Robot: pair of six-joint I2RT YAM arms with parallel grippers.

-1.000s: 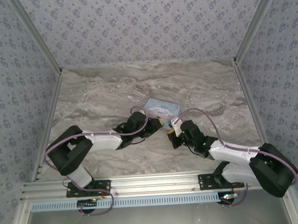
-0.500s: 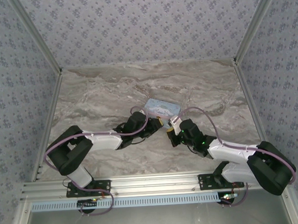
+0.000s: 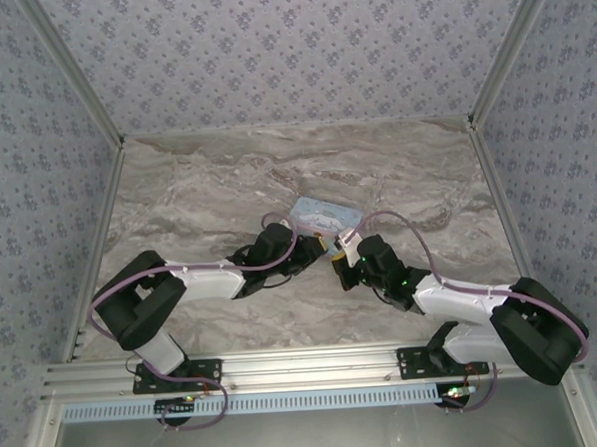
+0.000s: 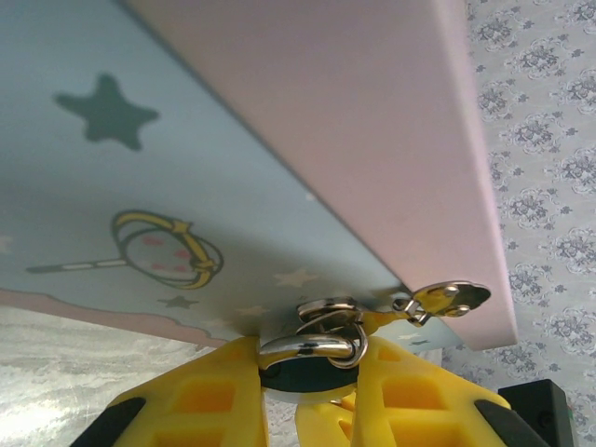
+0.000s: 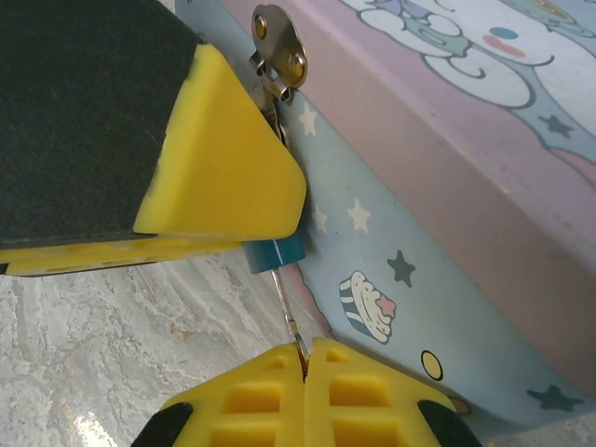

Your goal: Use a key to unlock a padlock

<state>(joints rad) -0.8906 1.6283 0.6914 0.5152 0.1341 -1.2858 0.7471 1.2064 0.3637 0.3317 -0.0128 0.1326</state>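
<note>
Right wrist view: the padlock (image 5: 276,253) shows as a small teal body under a yellow finger (image 5: 223,158) of the left gripper, right against the pale-blue side of the tin (image 5: 438,186). The key (image 5: 285,300), a thin metal shaft, runs from the padlock's end straight to the right gripper (image 5: 304,361). That gripper's yellow fingers are pressed together on the shaft, grasping the key.

In the left wrist view the left gripper (image 4: 307,371) is clenched on the padlock's dark body. The silvery shackle (image 4: 312,341) stands out above the fingers, just beside the tin's metal hasp (image 4: 445,298). Whether the shackle passes through the hasp cannot be told.

In the top external view the tin sits mid-worktop (image 3: 207,188), and the padlock is at its near side. The left arm reaches in from the left and the right arm from the right, so the two grippers almost meet there.
</note>
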